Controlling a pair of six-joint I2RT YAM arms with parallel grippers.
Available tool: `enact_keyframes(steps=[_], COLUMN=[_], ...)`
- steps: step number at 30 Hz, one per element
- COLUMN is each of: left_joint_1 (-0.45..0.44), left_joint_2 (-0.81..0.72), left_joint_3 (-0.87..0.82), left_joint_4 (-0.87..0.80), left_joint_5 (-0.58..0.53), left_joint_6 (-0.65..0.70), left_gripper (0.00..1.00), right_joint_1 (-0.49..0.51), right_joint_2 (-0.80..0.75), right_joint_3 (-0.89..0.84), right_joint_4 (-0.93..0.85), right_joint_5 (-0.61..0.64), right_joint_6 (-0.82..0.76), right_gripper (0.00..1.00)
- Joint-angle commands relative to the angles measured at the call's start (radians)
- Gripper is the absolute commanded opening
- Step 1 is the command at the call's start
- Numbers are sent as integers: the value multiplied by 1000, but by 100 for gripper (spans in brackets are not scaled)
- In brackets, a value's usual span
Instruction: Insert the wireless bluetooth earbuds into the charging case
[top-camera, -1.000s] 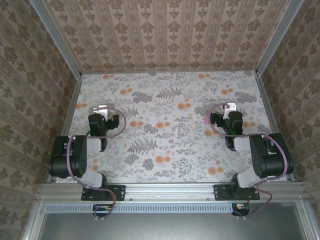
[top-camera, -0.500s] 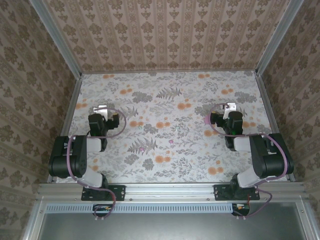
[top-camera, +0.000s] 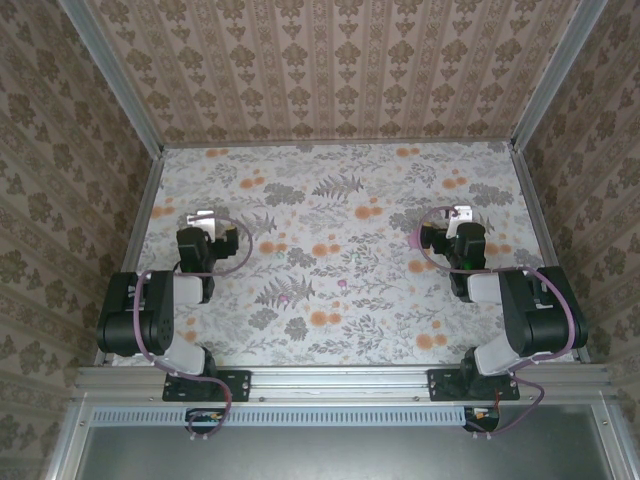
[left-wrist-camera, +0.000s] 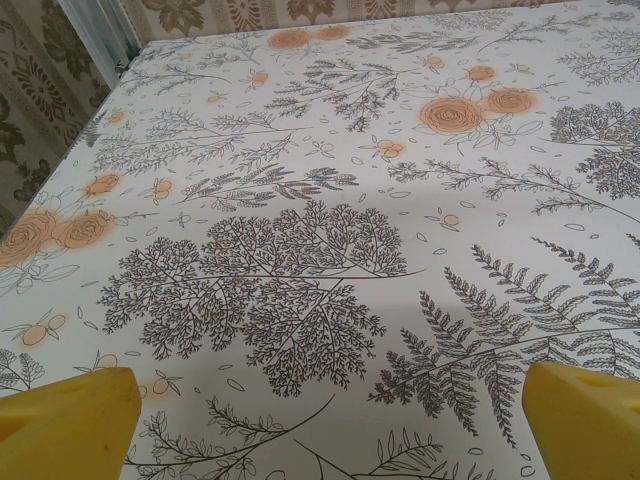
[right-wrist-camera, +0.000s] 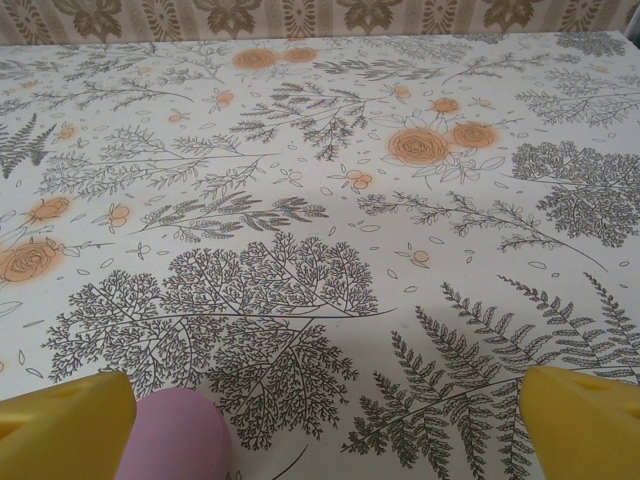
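pink charging case (right-wrist-camera: 170, 435) sitting low by the left side of the right hand (right-wrist-camera: 320, 400), can't tell what's inside, both hands spread wide and gripping nothing, left hand (left-wrist-camera: 325, 400) over the floral table (left-wrist-camera: 300, 150), plenty of open room up to the far wall (right-wrist-camera: 300, 15)

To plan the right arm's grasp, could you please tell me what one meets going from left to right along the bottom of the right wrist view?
A yellow fingertip → pink rounded case, close beside that fingertip → flowered table cover → the other yellow fingertip.
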Motion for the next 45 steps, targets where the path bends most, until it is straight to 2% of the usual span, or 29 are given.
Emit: enact_keyframes(steps=[1,7,9,12,14,18,21,24,28,31,34,38,43,45], left_joint_1=[4,22,38,53,59,63,64,67,91,90,70,-13,-159,-199], left_joint_2=[7,-51,-86,-157,-194,-295,-384,-445,-461,-450,-439,-421,-393,-375], left_joint_3=[14,-53,-49,-25,-12,-6,47,135,247,308,341,385,422,426], left_joint_4=[38,108,68,-49,-114,-189,-354,-574,-740,-779,-780,-817,-838,-816], left_joint_5=[19,-20,-16,-29,-50,-50,-111,-172,-4,178,277,284,207,206], left_joint_6=[21,-20,-38,-67,-93,-110,-190,-289,-363,-392,-445,-448,-436,-448], left_gripper=[100,100,100,100,100,100,100,100,100,100,99,99,100,100], right_joint_1=[4,5,4,2,2,-8,-20,-28,-40,-44,-45,-47,-47,-47], right_joint_2=[-3,-73,-118,-180,-224,-304,-306,-297,-302,-277,-244,-215,-140,-104], right_joint_3=[17,60,97,147,143,218,329,393,436,498,549,574,648,674], right_joint_4=[29,-107,-225,-401,-453,-710,-950,-1064,-1101,-1151,-1189,-1182,-1211,-1220], right_joint_5=[-34,-39,-22,18,24,84,44,-51,-172,-242,-287,-353,-496,-503], right_joint_6=[-13,-14,2,25,27,154,238,270,294,298,298,301,286,289], right_gripper=[100,100,100,100,100,100,100,100,100,100,98,95,84,82])
